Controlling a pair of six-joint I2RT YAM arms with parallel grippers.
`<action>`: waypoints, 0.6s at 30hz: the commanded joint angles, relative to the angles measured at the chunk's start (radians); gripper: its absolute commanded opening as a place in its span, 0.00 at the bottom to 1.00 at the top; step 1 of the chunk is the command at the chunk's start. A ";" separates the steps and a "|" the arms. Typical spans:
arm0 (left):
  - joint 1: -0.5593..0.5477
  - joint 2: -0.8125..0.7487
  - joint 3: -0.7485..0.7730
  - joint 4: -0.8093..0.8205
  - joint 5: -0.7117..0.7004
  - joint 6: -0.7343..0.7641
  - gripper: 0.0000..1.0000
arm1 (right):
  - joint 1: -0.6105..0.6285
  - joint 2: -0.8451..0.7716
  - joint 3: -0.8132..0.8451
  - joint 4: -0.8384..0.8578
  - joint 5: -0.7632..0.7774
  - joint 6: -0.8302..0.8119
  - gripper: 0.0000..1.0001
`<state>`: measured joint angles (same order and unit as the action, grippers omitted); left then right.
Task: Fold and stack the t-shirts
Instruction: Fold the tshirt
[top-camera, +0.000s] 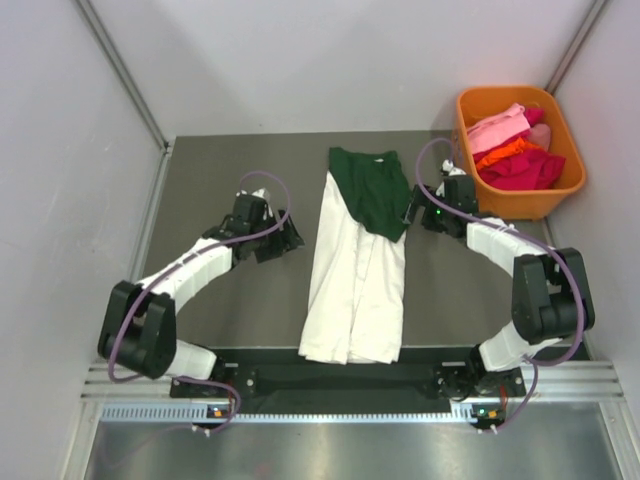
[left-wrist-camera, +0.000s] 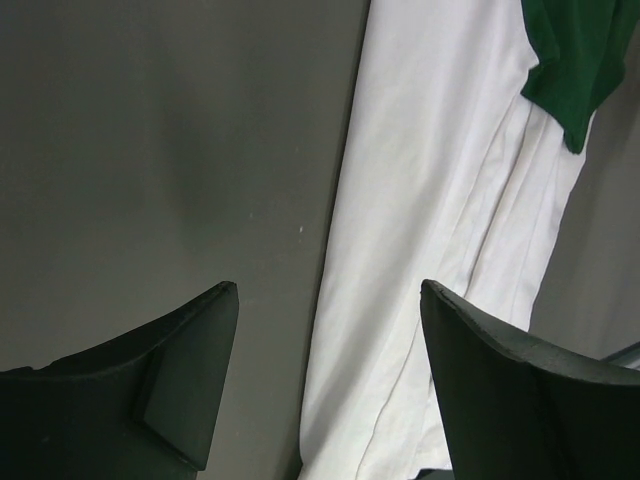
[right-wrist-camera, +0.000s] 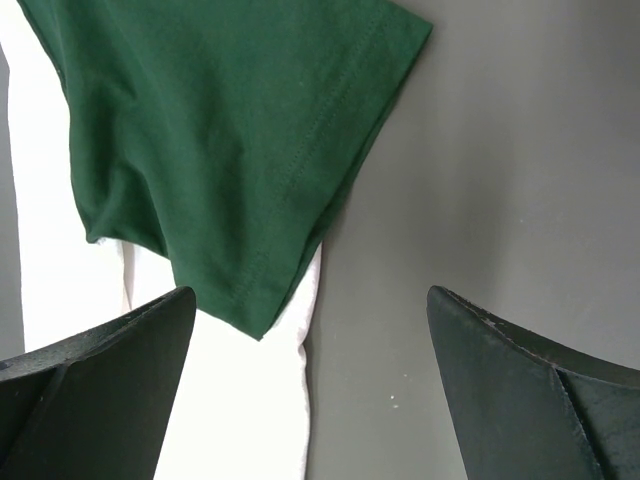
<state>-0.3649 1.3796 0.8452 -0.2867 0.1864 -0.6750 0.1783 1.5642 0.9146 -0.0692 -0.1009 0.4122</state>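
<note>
A cream-white t-shirt (top-camera: 352, 280) lies folded into a long strip down the middle of the dark table. A dark green t-shirt (top-camera: 372, 190) lies folded over its far end. My left gripper (top-camera: 283, 240) hovers open just left of the white strip, whose left edge (left-wrist-camera: 420, 240) runs between the fingers. My right gripper (top-camera: 412, 210) stands open at the right edge of the green shirt (right-wrist-camera: 220, 150), mostly over the bare table. Neither gripper holds anything. No printed lettering shows.
An orange bin (top-camera: 560, 140) with pink, orange and red cloth stands at the far right corner. Grey walls close in the table (top-camera: 220, 170) on both sides. The arm bases sit on a rail along the near edge.
</note>
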 joint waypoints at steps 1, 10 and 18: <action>0.026 0.106 0.083 0.109 0.019 0.023 0.78 | -0.010 -0.043 -0.006 0.054 0.009 0.002 1.00; 0.049 0.510 0.418 0.107 0.102 0.049 0.64 | -0.011 -0.035 -0.008 0.063 0.006 0.007 1.00; 0.060 0.850 0.739 0.060 0.205 0.038 0.55 | -0.011 -0.038 -0.011 0.062 0.001 0.005 1.00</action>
<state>-0.3153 2.1376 1.4948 -0.2123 0.3481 -0.6491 0.1741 1.5642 0.9077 -0.0444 -0.0986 0.4156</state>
